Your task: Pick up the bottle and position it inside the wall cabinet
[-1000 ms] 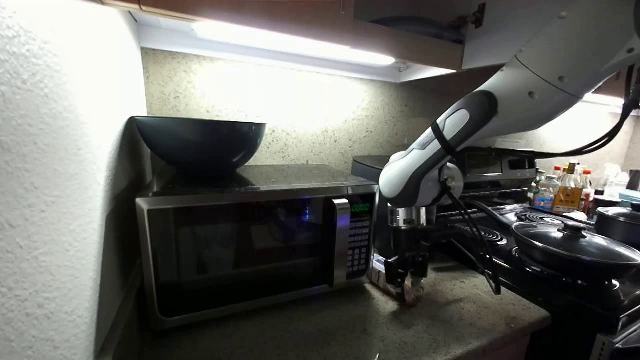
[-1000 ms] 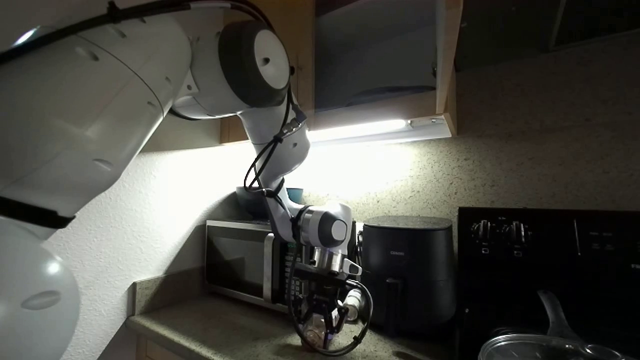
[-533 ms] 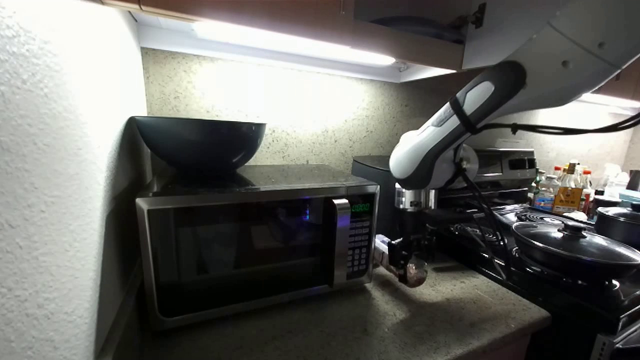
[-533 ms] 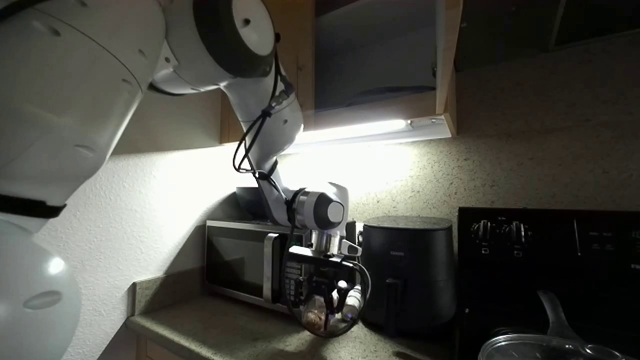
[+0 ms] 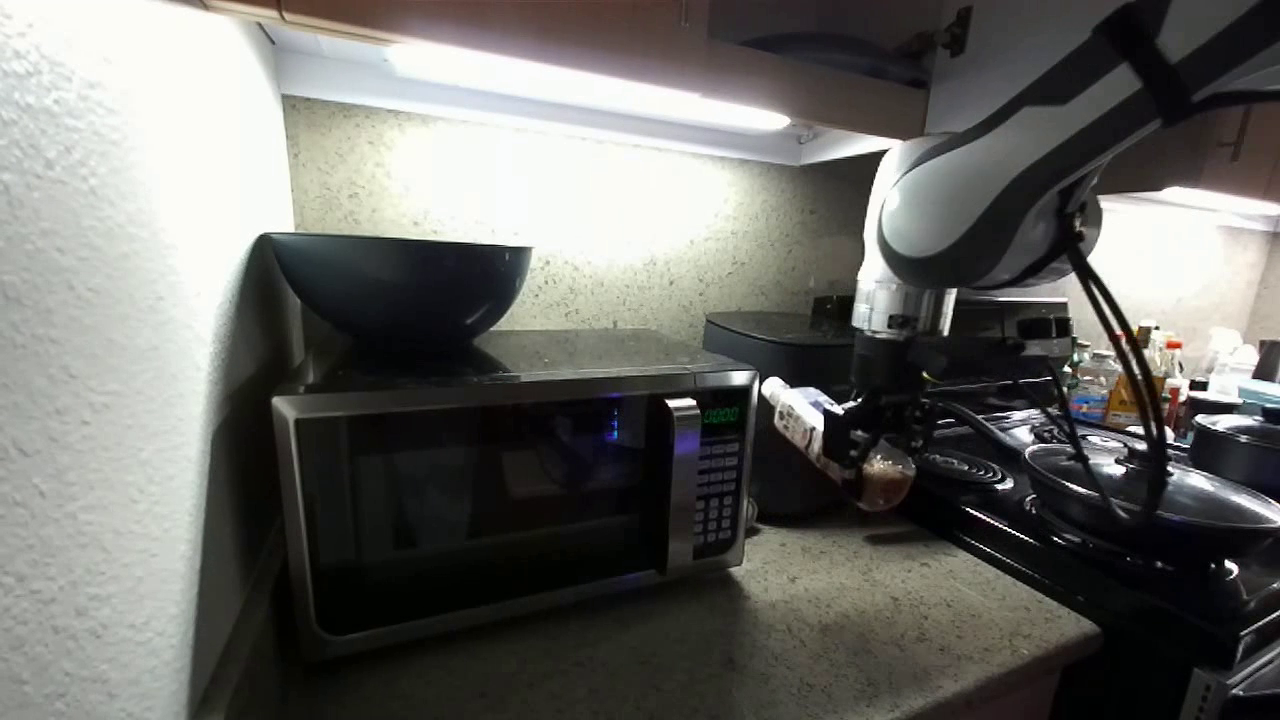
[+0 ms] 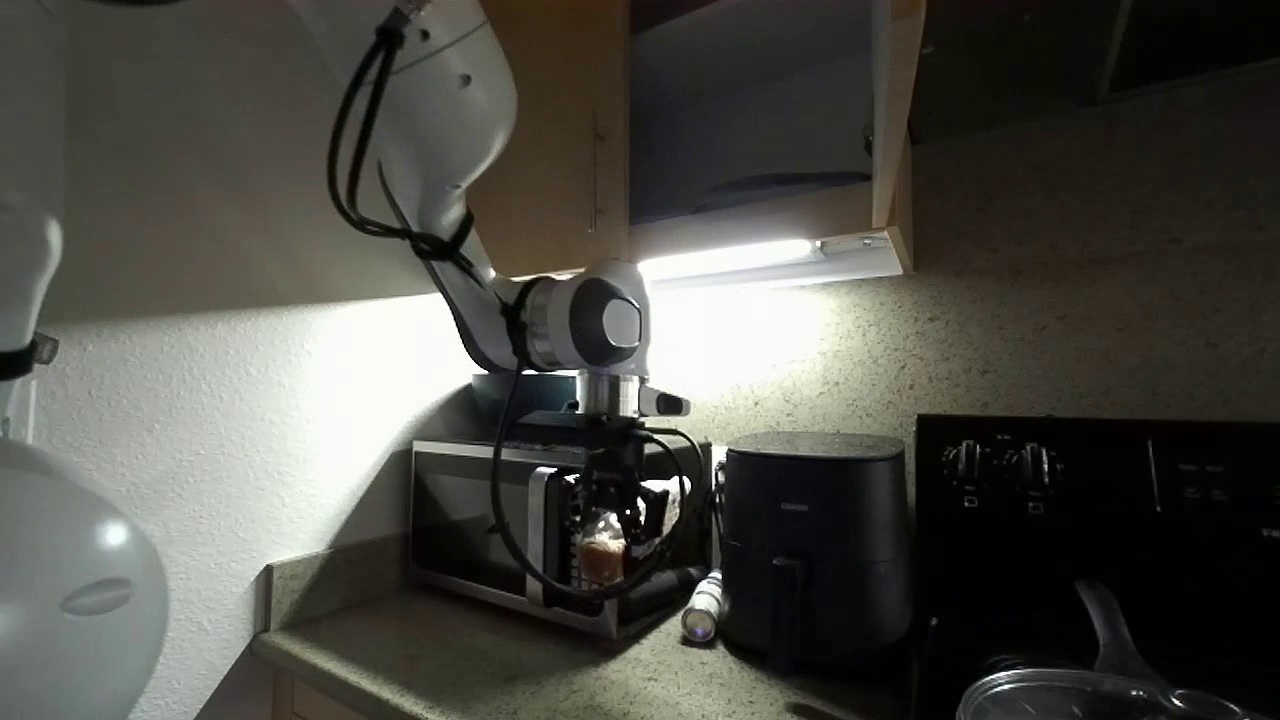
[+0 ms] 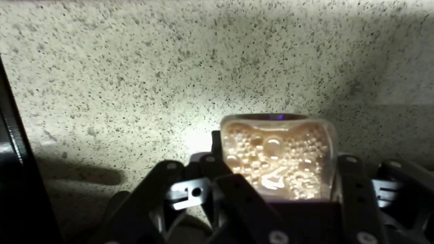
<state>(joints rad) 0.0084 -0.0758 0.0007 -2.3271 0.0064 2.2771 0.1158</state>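
Observation:
My gripper (image 5: 876, 455) is shut on the bottle (image 5: 800, 420) and holds it above the counter. In an exterior view the bottle is tilted, with its white cap up toward the microwave and its clear base with brown liquid sticking out past the fingers. In an exterior view the base (image 6: 602, 560) faces the camera. In the wrist view the bottle (image 7: 274, 152) sits between both fingers (image 7: 357, 189), its liquid full of bubbles; its neck is hidden. The wall cabinet (image 6: 750, 226) is above and has its door open; its lower edge (image 5: 600, 38) shows in an exterior view.
The microwave (image 5: 480, 500) with a dark bowl (image 5: 400, 285) on top stands beside the gripper. A black air fryer (image 6: 815, 550) is behind it. Another pale bottle (image 6: 703, 607) lies on the counter. A stove with a lidded pan (image 5: 1150, 490) is at one side. A dark dish (image 5: 840, 50) is inside the cabinet.
My gripper has risen from the counter with the bottle in it and moved away from the microwave front, toward the stove side in an exterior view. The bottle's label and cap now show.

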